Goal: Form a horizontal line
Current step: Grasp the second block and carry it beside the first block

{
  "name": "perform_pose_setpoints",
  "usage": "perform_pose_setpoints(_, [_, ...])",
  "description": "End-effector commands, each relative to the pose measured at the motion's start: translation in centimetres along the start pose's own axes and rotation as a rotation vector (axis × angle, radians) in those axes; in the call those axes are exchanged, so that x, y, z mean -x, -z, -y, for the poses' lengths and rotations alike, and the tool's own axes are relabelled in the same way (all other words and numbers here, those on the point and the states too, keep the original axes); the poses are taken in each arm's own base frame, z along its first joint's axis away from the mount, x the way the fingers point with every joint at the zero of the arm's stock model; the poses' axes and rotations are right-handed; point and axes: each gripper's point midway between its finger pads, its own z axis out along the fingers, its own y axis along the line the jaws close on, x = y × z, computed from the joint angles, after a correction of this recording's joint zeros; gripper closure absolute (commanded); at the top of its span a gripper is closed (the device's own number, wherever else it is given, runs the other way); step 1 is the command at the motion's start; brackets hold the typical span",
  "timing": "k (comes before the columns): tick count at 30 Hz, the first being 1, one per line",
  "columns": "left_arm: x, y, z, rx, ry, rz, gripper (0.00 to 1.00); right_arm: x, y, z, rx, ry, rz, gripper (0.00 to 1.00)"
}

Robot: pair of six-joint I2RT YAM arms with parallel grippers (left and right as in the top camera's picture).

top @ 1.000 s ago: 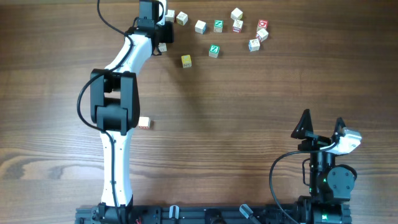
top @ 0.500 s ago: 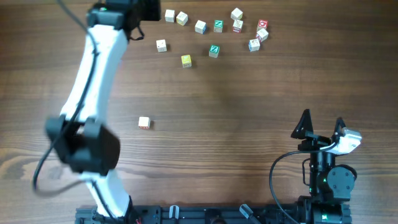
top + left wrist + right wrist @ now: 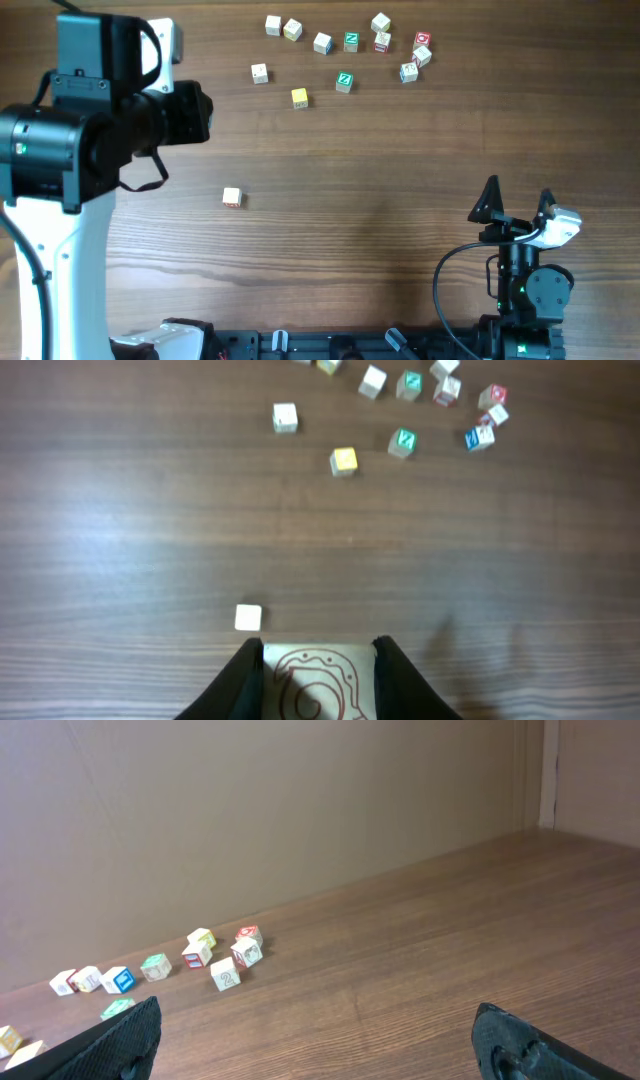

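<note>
A held cube (image 3: 315, 685), pale wood with red swirl lines on top, is gripped in the left end effector (image 3: 318, 658). In the left wrist view both dark fingers (image 3: 245, 675) are seen against its sides, and it is carried above the worktop (image 3: 400, 200). The left arm (image 3: 70, 150) is seen raised close to the overhead camera at the 9 o'clock edge. The right end effector (image 3: 518, 207) is parked at 4 o'clock with jaws spread wide and nothing between them

The horizontal line is not yet formed. One lone cube (image 3: 232, 197), pale-topped, is found by itself toward 9 o'clock of the worktop centre, well apart from the rest. In the left wrist view it is seen at 10 o'clock of the held cube, just beside one fingertip. The other cubes are scattered loosely from 12 to 1 o'clock along the far edge. A yellow-topped cube (image 3: 299, 97) and a green-topped cube (image 3: 344, 80) are placed nearest the centre, with a white cube (image 3: 259, 72) at 10 o'clock of the yellow one. A red-topped cube (image 3: 422, 40) and a blue-marked cube (image 3: 408, 71) are bunched at the 1 o'clock end; whether those are touching cannot be told
</note>
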Motion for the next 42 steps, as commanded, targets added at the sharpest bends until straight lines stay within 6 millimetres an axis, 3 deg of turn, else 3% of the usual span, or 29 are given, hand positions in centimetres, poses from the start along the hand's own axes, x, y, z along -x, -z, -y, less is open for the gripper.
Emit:
perform_pose_setpoints(1, [-1.9,-3.5,0.9,-0.011,0.030,-0.107,0.85,0.1,0.0,-0.2,0.013,0.016,0.006,0.00])
perform_pose_setpoints(6, [-6.0,-11.3,1.1,0.001,0.041,-0.224,0.85,0.1,0.0,-0.2,0.013,0.016,0.006,0.00])
perform_pose_setpoints(11, [-10.5,-18.6,-0.5,0.017,0.067,-0.264,0.86,0.1,0.0,-0.2,0.013,0.016,0.006,0.00])
perform_pose_setpoints(15, [-13.9,-22.3,-1.7,0.020,0.068,-0.271,0.86,0.1,0.0,-0.2,0.013,0.016,0.005,0.00])
perform_pose_setpoints(20, [-16.6,-24.0,-2.7,0.033,0.068,-0.290,0.85,0.1,0.0,-0.2,0.013,0.016,0.006,0.00])
perform_pose_setpoints(35, [-18.7,-25.9,-4.3,0.076,0.060,-0.260,0.79,0.1,0.0,-0.2,0.013,0.016,0.006,0.00])
perform_pose_setpoints(42, [-18.4,-26.5,-4.3,0.063,0.059,-0.224,0.73,0.1,0.0,-0.2,0.013,0.017,0.006,0.00])
